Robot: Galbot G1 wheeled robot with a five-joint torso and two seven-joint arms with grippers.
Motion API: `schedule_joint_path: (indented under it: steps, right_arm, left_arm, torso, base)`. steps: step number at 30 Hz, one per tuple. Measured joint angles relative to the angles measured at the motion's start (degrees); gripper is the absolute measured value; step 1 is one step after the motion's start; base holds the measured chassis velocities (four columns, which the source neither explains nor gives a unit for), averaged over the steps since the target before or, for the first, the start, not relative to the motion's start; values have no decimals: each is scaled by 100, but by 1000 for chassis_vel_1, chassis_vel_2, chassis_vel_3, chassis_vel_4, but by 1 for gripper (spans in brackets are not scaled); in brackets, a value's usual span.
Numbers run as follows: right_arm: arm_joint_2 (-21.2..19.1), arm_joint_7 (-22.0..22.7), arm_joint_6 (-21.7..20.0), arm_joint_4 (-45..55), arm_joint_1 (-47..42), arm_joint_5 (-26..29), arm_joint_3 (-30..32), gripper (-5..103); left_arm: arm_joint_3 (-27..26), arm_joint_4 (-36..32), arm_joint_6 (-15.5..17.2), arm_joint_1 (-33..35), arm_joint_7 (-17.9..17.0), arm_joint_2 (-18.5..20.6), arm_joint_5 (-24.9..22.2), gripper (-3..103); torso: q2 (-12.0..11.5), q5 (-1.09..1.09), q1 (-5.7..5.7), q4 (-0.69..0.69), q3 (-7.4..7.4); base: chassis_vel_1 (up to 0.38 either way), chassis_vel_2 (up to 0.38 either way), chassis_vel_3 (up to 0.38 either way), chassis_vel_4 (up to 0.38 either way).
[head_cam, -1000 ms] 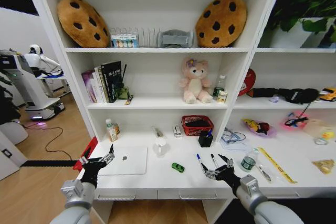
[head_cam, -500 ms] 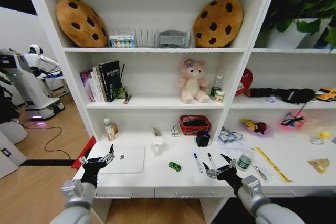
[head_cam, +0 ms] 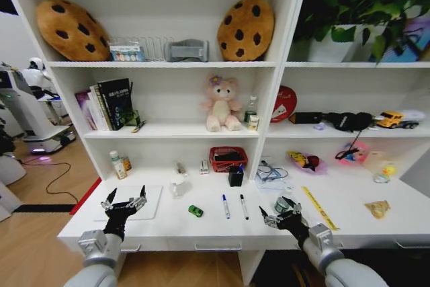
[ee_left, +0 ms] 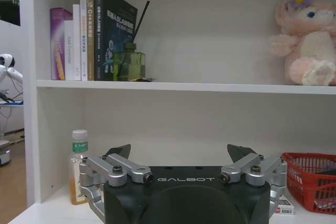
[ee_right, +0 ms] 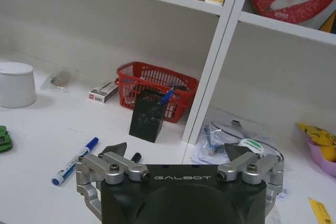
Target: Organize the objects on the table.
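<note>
White-topped table (head_cam: 349, 223) carrying the scattered objects: silver laptop (head_cam: 136, 203) at left front, white mug (head_cam: 179, 185) behind and to its right, tiny green toy car (head_cam: 195, 211) mid-table, two pens (head_cam: 226, 206) side by side just right of the car, small green-labelled can (head_cam: 283, 205) right of the pens, yellow ruler (head_cam: 318, 208) lying at an angle beyond the can. Black pen holder (head_cam: 236, 177) and red basket (head_cam: 228, 159) at the back by the shelf upright, clear bag of cables (head_cam: 271, 174) to their right.

Right pincer (head_cam: 283, 218) well above the front edge, wide open, empty, just in front of the can, almost touching in head view. Same spread fingers in right wrist view (ee_right: 177, 156), with blue-capped pen (ee_right: 74, 161) and can top (ee_right: 250, 145) ahead. Left pincer (head_cam: 124, 203) over the laptop's near edge, also wide open, nothing held; spread fingers plain in left wrist view (ee_left: 178, 161).

Likely step: approach and first pick, probably can or pens for the right arm. To do well: centre jaws on the can body, not the rim; come straight down, keep clear of the ruler beside it. For pens, grip across the barrel mid-length, one at a time, jaws square to it, so the neighbour isn't nudged away. Pen holder looks the natural drop spot. Laptop thin and flat, hard to pinch; better slid than lifted.
</note>
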Motion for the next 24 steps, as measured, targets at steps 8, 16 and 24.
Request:
schedule_joint_path:
  steps: [8,16,24]
  right_arm:
    - [-597,-388,-101,-307,495,360,-158,100]
    - [-2005,-1318,-624,-1359,3708,1585,-3000,100]
    - [-1400,-1515,-1128,-2152,5588,2002,-4932,100]
  left_arm:
    - [-2,0,0,-2,5,2,-1,100]
    - [-2,0,-1,-2,4,1,0,100]
    - [-1,-1,-1,-1,3,1,0,100]
  torso:
    - [-1,-4,1,0,1]
    - [-1,-4,1,0,1]
    - [-1,-5,1,1,2]
  base:
    - [26,35,-2,-23]
    - [14,13,-6,-1]
    - [0,0,0,0]
